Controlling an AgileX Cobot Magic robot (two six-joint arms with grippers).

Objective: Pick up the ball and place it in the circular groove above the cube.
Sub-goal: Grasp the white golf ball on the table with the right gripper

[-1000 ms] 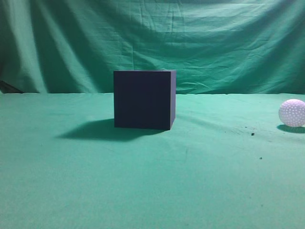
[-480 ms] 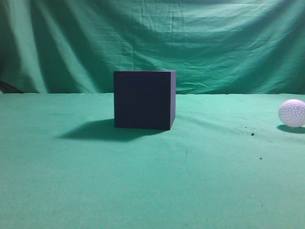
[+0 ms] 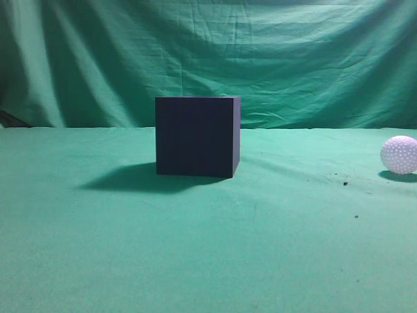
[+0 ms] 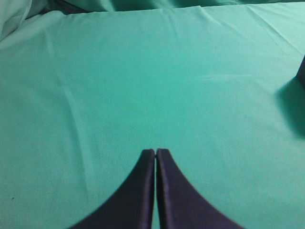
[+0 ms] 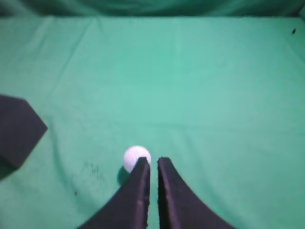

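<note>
Resting on the green desk [image 3: 208, 261]: ball [image 5: 137, 158], lying just ahead-left of the right hand [image 5: 153, 161], its fingers nearly together, holding nothing; cube [image 3: 197, 136] far left. Left hand [image 4: 156, 151] closed, empty.

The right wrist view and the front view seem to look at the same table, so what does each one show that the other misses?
Only the right wrist view shows the right gripper, its fingers nearly closed, just behind the ball. Only the exterior view shows the cube whole with its shadow, and the draped green backdrop. Both show the white ball, the dark cube and the green cloth, with ball and cube well apart.
</note>
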